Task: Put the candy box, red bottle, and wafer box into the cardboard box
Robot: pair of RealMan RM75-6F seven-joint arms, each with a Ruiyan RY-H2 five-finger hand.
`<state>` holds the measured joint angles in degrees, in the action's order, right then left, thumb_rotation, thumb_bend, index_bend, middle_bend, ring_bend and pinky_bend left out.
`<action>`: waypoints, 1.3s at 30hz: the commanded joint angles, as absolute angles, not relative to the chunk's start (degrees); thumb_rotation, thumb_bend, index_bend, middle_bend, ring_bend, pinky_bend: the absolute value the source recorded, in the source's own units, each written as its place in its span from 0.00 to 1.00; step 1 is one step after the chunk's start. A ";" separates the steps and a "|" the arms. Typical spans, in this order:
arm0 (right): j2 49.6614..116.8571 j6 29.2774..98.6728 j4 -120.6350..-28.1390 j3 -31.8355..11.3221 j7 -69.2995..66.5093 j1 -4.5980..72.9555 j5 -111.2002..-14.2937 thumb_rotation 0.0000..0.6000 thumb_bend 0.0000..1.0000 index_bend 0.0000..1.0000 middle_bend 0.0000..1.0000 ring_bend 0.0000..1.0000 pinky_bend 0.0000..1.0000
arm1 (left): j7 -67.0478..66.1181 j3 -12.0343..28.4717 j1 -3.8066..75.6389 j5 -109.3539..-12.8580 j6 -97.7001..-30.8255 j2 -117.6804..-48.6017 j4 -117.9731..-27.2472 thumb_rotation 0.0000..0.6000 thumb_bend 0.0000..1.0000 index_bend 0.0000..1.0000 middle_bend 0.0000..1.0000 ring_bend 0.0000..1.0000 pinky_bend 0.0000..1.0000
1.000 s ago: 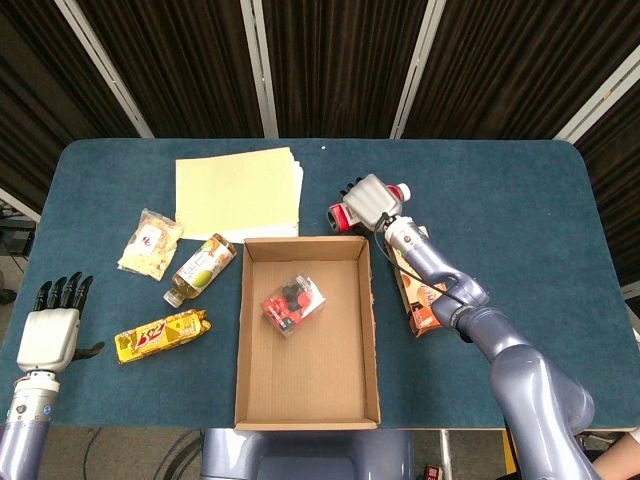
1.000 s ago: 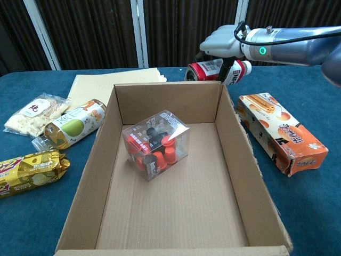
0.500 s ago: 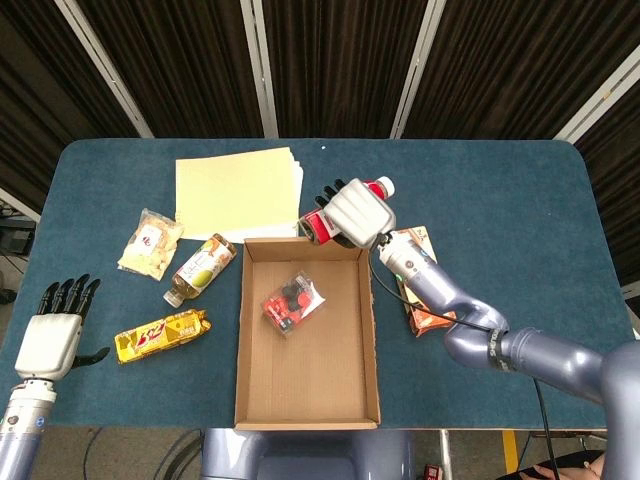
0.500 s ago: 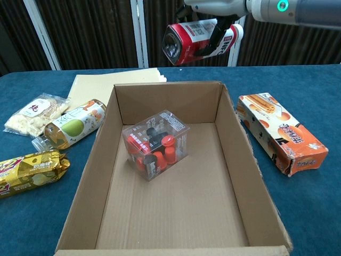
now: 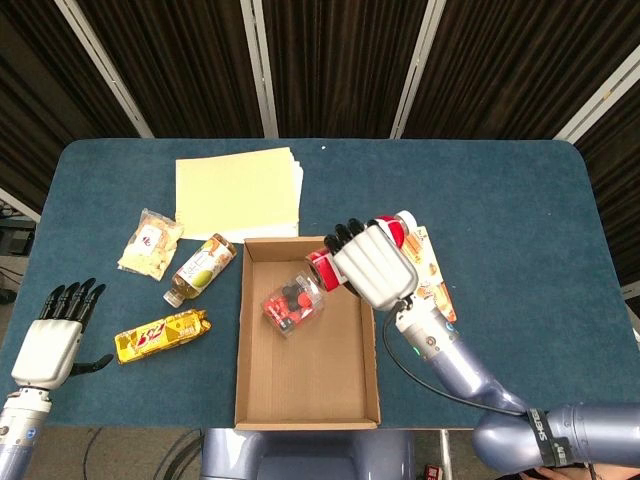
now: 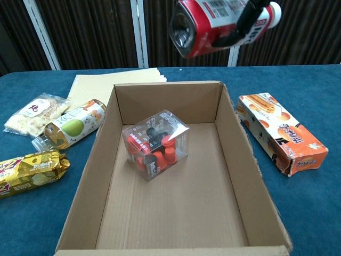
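My right hand [image 5: 372, 262] holds the red bottle [image 6: 213, 24] on its side, high above the cardboard box [image 5: 258, 400]; in the chest view only dark fingers [image 6: 246, 17] wrap it. The bottle's white cap [image 5: 405, 222] points right. The clear candy box [image 6: 155, 144] with red and black pieces lies inside the cardboard box [image 6: 240, 170], toward its far left. The orange wafer box [image 6: 281, 132] lies on the table right of the cardboard box, partly hidden by my right hand in the head view. My left hand [image 5: 55, 335] hangs open at the table's near left edge.
Left of the cardboard box lie a green-label drink bottle [image 5: 200, 268], a yellow snack pack [image 5: 161, 334] and a clear bag of pale snacks [image 5: 150, 242]. A yellow paper stack [image 5: 238, 190] lies behind the box. Blue table [image 5: 520, 200] spreads to the right.
My right hand has lifted the red bottle off the table behind the box and carried it up and toward me, over the box. My left hand has barely shifted.
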<state>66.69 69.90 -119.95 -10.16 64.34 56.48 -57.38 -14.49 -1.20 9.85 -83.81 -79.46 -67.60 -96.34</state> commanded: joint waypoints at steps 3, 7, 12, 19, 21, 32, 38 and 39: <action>72.55 73.43 -122.37 -5.68 68.50 54.17 -57.67 1.00 0.23 0.71 0.50 0.57 0.75 | -12.05 -1.84 9.69 -86.07 -80.07 -66.87 -95.97 0.89 0.00 0.00 0.00 0.00 0.00; 78.48 74.12 -120.61 -3.45 71.00 53.85 -57.51 1.00 0.23 0.70 0.49 0.57 0.75 | -10.83 -1.77 9.40 -86.61 -80.60 -66.52 -95.73 0.89 0.00 0.00 0.00 0.00 0.00; 84.09 73.81 -118.38 -1.81 73.32 54.01 -57.06 1.00 0.12 0.31 0.30 0.41 0.60 | -9.97 -1.77 9.04 -86.38 -80.59 -66.18 -95.50 0.89 0.00 0.00 0.00 0.00 0.00; 84.29 72.19 -121.16 -4.07 73.14 55.33 -52.68 1.00 0.00 0.00 0.00 0.11 0.34 | -9.43 -1.08 8.54 -85.34 -81.00 -65.97 -95.35 0.89 0.00 0.00 0.00 0.00 0.00; 83.67 71.93 -122.36 -5.04 73.83 56.17 -51.03 1.00 0.00 0.00 0.00 0.04 0.27 | -9.23 -1.00 8.43 -85.19 -81.02 -65.90 -95.44 0.89 0.00 0.00 0.00 0.00 0.00; 78.98 73.41 -125.24 -7.30 76.72 59.09 -48.34 1.00 0.00 0.00 0.00 0.00 0.20 | -8.93 -0.41 7.61 -84.53 -81.88 -65.69 -95.41 0.89 0.00 0.00 0.00 0.00 0.00; 71.57 70.17 -121.79 -9.26 68.68 58.25 -49.36 1.00 0.00 0.00 0.00 0.00 0.20 | -10.04 -0.25 7.18 -84.38 -82.42 -66.14 -95.22 0.89 0.00 0.00 0.00 0.00 0.00; 70.07 69.18 -120.94 -9.64 66.96 58.11 -49.38 1.00 0.00 0.00 0.00 0.00 0.20 | -10.42 -0.24 7.11 -84.32 -82.46 -66.30 -95.15 0.89 0.00 0.00 0.00 0.00 0.00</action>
